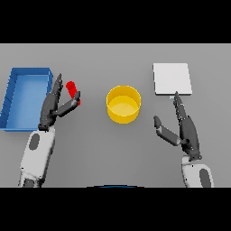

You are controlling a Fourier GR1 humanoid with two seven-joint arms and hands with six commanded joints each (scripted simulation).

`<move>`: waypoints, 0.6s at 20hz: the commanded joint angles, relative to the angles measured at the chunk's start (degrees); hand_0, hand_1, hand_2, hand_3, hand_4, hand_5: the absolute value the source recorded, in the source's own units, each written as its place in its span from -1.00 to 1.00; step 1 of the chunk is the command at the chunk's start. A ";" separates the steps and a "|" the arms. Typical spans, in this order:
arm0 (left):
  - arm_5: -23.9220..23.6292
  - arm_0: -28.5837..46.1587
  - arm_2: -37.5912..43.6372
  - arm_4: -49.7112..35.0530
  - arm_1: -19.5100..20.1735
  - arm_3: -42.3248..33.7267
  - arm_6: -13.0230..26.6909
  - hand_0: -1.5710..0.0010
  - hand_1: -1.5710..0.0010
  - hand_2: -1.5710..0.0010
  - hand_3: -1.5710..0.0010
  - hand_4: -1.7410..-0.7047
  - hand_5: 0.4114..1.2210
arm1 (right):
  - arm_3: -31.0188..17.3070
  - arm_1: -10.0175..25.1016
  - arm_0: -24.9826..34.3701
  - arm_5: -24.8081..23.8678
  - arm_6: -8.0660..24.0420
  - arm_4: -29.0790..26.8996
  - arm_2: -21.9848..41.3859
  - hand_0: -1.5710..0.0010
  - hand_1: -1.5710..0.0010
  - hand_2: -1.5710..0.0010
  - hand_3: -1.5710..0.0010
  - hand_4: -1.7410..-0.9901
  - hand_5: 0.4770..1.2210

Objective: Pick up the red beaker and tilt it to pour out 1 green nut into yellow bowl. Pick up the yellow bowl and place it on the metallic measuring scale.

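Surroundings: blue tray (25,72) left of left hand (53,107); scale (172,78) just beyond open right hand (184,128).
Beaker (72,90): seen between left fingers and thumb, grip not discernible; bowl (123,104) unobstructed.

So the grey table (90,149) fills pretty much the whole frame, plain flat surface. Over at the left edge sits a blue open bin (26,97), rectangular, angled a bit. Dead center, slightly above the middle, is the yellow bowl (123,104), standing upright. Upper right has the metallic measuring scale (172,79), a flat pale square plate lying on the table. Just right of the bin there's the red beaker (71,88), though I can't really tell if it's actually resting on the table.
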State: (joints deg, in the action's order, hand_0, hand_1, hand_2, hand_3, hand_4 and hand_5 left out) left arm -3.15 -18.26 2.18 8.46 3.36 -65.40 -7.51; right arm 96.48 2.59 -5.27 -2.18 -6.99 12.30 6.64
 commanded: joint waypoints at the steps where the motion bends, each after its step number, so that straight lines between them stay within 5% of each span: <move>1: -0.44 -1.24 0.08 0.48 -0.36 2.34 -1.28 1.00 1.00 1.00 1.00 0.08 -0.46 | -0.31 -0.12 -0.18 -0.14 -0.24 0.41 0.22 1.00 1.00 1.00 1.00 0.32 -0.48; 12: -4.64 -13.32 2.01 3.48 -0.95 18.12 -7.51 1.00 1.00 1.00 1.00 -0.07 -0.33 | 1.37 -0.21 -1.40 0.13 0.33 0.11 0.44 1.00 1.00 1.00 1.00 0.28 -0.43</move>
State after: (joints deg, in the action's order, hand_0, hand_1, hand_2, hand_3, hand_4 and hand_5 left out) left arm -7.81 -31.61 4.20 11.93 2.42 -47.29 -14.92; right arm 97.85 2.39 -6.65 -2.06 -6.60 12.40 7.07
